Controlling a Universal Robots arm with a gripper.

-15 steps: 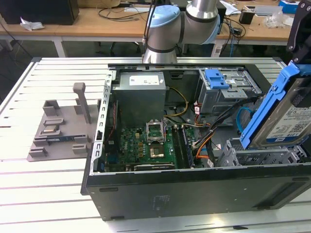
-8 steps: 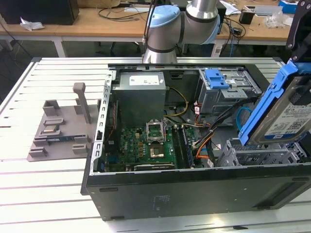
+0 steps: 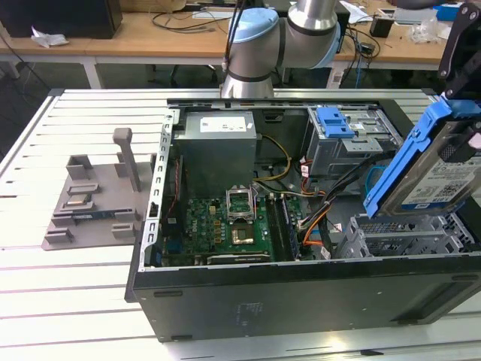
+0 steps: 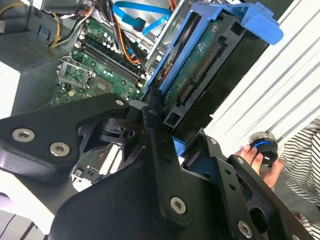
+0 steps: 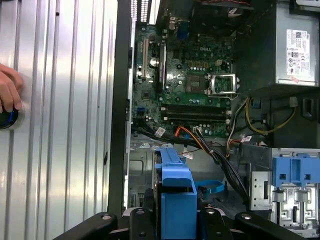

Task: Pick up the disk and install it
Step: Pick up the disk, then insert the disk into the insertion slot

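The disk (image 3: 440, 177), a silver drive with a barcoded label framed by blue rails, hangs tilted above the open computer case at the exterior view's right. My gripper (image 3: 467, 113) is shut on its upper end. Below it sits the grey metal drive cage (image 3: 406, 235). In the second wrist view the disk (image 4: 210, 65) shows edge-on with its green board and connector, clamped between my black fingers (image 4: 150, 122). In the first wrist view the disk's blue rail (image 5: 175, 187) rises from my gripper (image 5: 175, 222), over the case's drive area.
The open case holds a motherboard (image 3: 233, 218), a grey power supply box (image 3: 218, 143), a blue latch piece (image 3: 334, 120) and loose cables (image 3: 316, 214). A grey fixture (image 3: 94, 199) lies on the slatted table. A person's hand (image 4: 252, 155) holds a round knob beside the case.
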